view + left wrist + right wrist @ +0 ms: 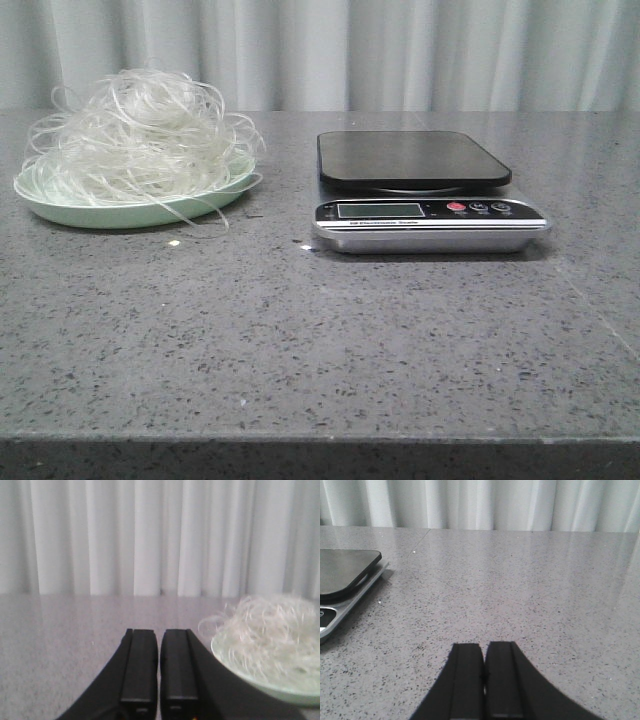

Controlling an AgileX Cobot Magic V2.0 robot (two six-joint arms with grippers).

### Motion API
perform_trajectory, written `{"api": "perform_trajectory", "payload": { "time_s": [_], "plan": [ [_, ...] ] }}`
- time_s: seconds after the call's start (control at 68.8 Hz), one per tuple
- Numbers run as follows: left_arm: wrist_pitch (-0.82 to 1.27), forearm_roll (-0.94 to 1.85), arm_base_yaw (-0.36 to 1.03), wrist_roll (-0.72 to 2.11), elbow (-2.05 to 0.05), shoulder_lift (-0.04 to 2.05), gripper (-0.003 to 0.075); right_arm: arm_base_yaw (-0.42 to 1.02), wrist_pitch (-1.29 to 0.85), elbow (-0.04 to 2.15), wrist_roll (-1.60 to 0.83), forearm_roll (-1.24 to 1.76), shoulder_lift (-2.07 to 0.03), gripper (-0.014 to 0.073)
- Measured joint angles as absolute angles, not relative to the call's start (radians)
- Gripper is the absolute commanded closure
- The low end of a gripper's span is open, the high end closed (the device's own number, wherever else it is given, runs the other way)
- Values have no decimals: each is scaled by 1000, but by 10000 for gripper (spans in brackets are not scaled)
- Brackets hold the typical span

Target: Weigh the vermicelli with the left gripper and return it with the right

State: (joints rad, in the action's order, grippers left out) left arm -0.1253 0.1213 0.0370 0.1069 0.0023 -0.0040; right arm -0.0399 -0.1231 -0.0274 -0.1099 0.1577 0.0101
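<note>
Your left gripper (159, 680), fingers pressed together and holding nothing, sits nearer the vermicelli (135, 135), which is heaped on the green plate (120, 212) on the left of the table (320, 340), well apart from the scale (425, 190)

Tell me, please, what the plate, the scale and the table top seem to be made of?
The plate: pale green, smooth with a soft sheen, probably ceramic or melamine. The scale: a bright, reflective silver body, likely metal or metal-coloured plastic, with a dark glossy platform, perhaps glass. The table top: grey with fine dark specks, like polished stone or a stone-look laminate.
</note>
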Motion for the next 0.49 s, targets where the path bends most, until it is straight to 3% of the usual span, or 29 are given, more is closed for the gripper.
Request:
{"api": "perform_trajectory", "payload": {
  "time_s": [0.189,0.334,0.494],
  "plan": [
    [-281,150,37,107,-40,-4,577,-40,-123,-27,-110,158,10,442],
    [-131,102,37,107,-301,19,577,-40,-123,-27,-110,158,10,442],
    [51,80,37,107,-663,193,566,-40,-123,-27,-110,158,10,442]
  ]
}}
